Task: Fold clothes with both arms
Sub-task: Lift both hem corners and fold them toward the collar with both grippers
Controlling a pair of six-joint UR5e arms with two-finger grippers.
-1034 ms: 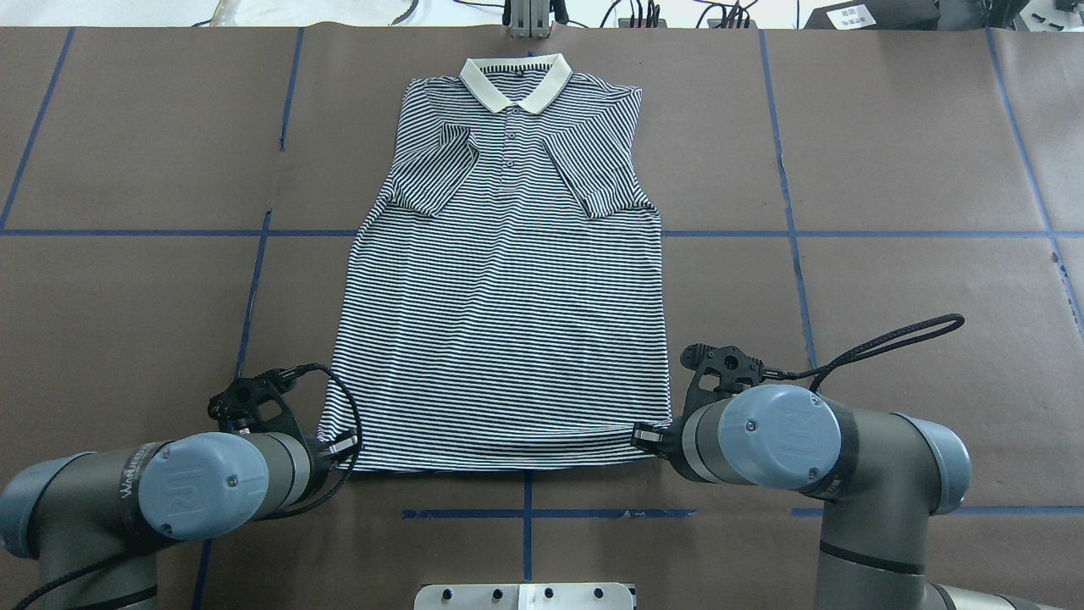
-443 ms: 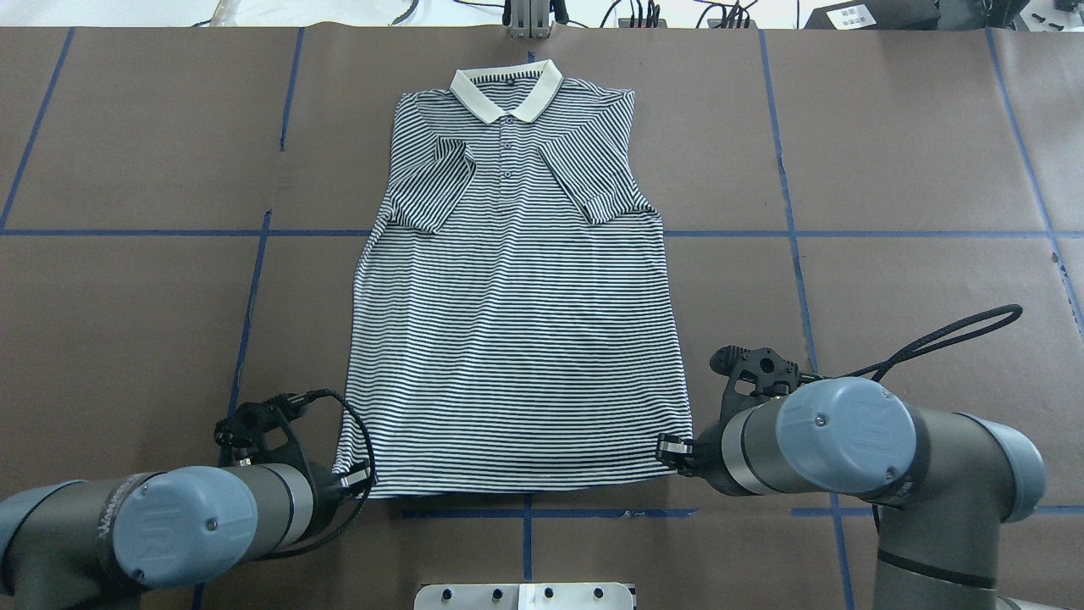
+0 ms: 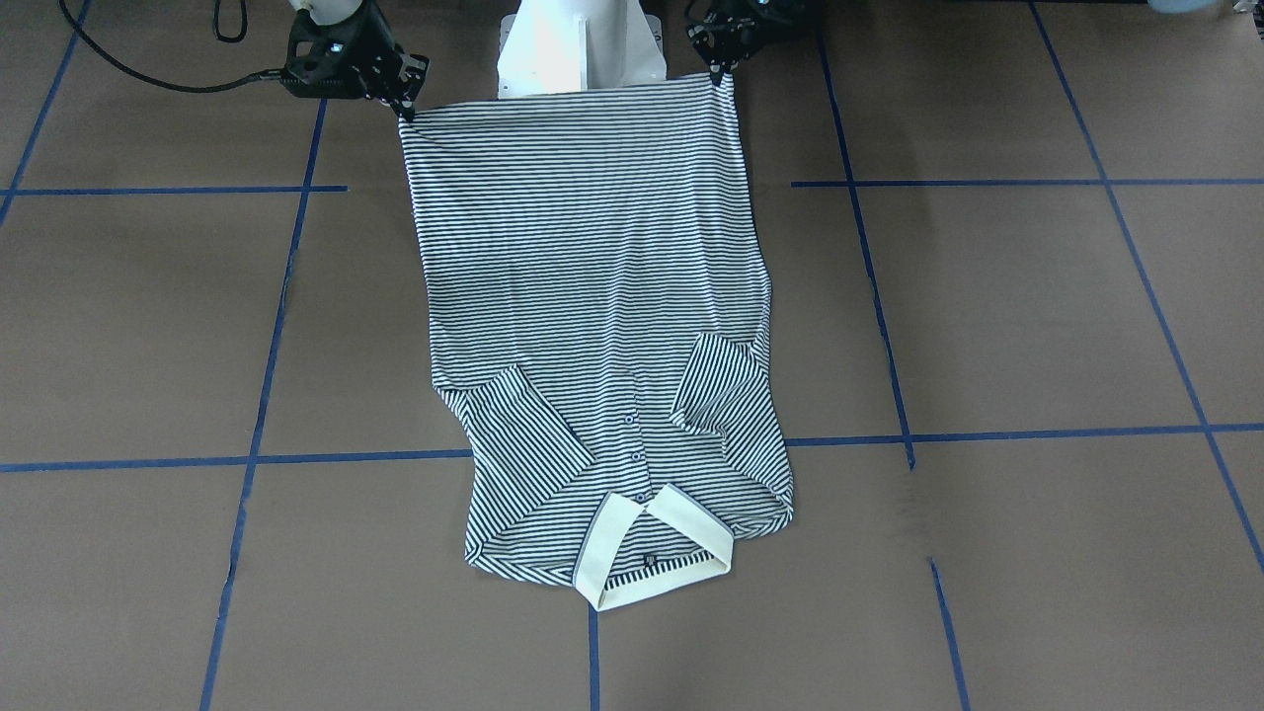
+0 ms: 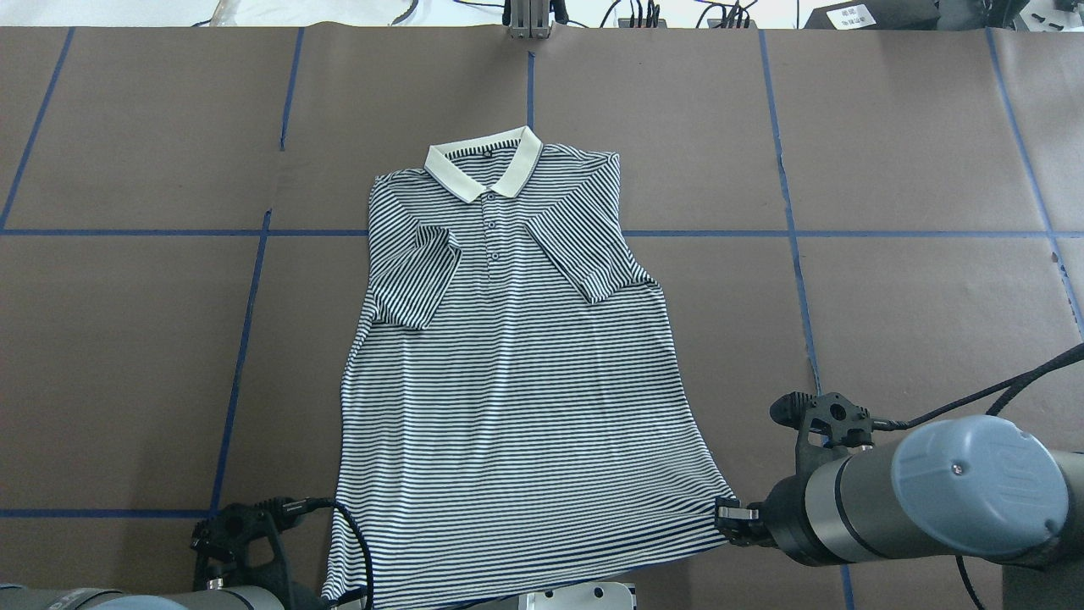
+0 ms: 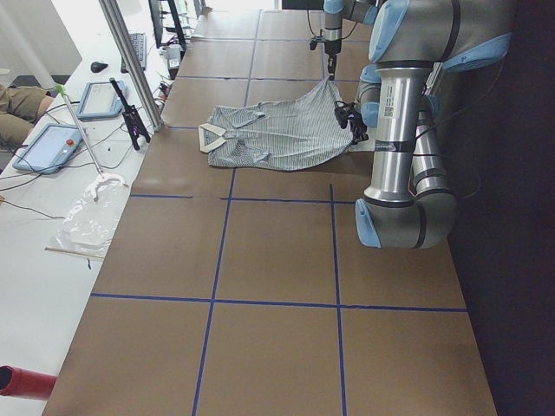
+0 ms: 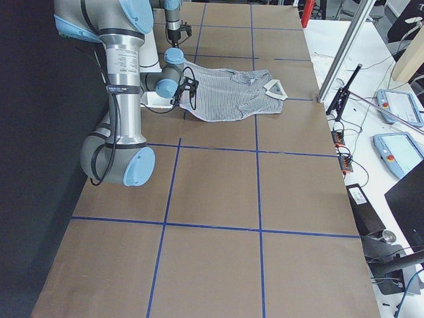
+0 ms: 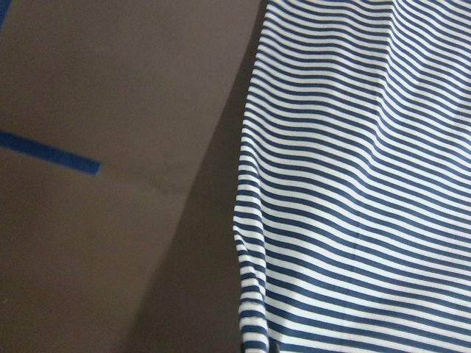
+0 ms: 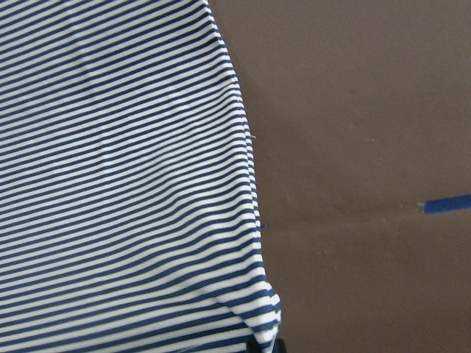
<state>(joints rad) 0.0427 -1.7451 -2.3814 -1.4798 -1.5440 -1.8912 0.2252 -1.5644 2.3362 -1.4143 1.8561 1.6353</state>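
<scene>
Open table [image 4: 931, 169] flanks shirt [image 4: 508, 356]; pedestal [image 3: 578, 49] stands just behind hem.

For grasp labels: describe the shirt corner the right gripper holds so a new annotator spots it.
On the brown table lies one striped shirt, collar far from the robot. Follow its hem, the edge nearest the robot, to the end on the robot's right, where the right gripper pinches it. The other hem corner sits in the left gripper.

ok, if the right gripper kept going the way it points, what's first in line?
The shirt itself: the right gripper pinches its hem corner and points along the hem. Beyond, probably the left gripper, though heights are unclear.
</scene>
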